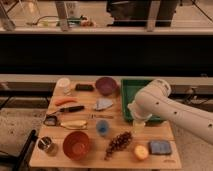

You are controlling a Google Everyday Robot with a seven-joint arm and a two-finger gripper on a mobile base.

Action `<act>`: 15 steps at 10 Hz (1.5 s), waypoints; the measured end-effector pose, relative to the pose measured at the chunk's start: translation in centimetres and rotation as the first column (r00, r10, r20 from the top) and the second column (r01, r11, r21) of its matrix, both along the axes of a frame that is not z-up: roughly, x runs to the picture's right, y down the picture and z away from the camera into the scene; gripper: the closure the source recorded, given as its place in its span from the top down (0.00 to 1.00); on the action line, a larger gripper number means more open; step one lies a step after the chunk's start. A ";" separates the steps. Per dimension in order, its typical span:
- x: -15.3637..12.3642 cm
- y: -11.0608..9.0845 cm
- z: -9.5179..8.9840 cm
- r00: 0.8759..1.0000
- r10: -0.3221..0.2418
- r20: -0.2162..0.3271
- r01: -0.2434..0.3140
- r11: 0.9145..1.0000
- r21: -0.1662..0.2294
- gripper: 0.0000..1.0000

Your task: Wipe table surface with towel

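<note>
The towel (103,104) is a small crumpled grey-blue cloth lying near the middle of the wooden table (90,160). My white arm reaches in from the right. The gripper (139,123) hangs below the arm's wrist, over the front left edge of the green tray (131,89). It is to the right of the towel, a little nearer the table's front, and apart from it. Nothing shows in the gripper.
On the table stand a white cup (63,83), a purple bowl (106,85), a carrot (65,101), a black-handled knife (70,109), a banana (74,124), a blue cup (102,127), a red bowl (76,144), grapes (119,143), an orange (141,152) and a blue sponge (160,147).
</note>
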State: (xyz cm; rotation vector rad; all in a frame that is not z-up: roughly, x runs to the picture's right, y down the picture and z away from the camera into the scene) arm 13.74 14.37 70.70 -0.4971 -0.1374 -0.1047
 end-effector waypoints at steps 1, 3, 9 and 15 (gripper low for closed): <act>-1.0 0.0 0.3 1.000 0.001 0.014 -0.001 1.000 0.002 0.80; -1.1 -0.3 0.7 1.000 -0.018 -0.009 0.018 1.000 0.026 0.80; -3.7 -2.4 3.6 0.996 -0.085 0.003 0.084 0.995 0.049 0.80; -6.1 -5.2 5.3 0.988 -0.118 0.099 0.106 0.987 0.121 0.80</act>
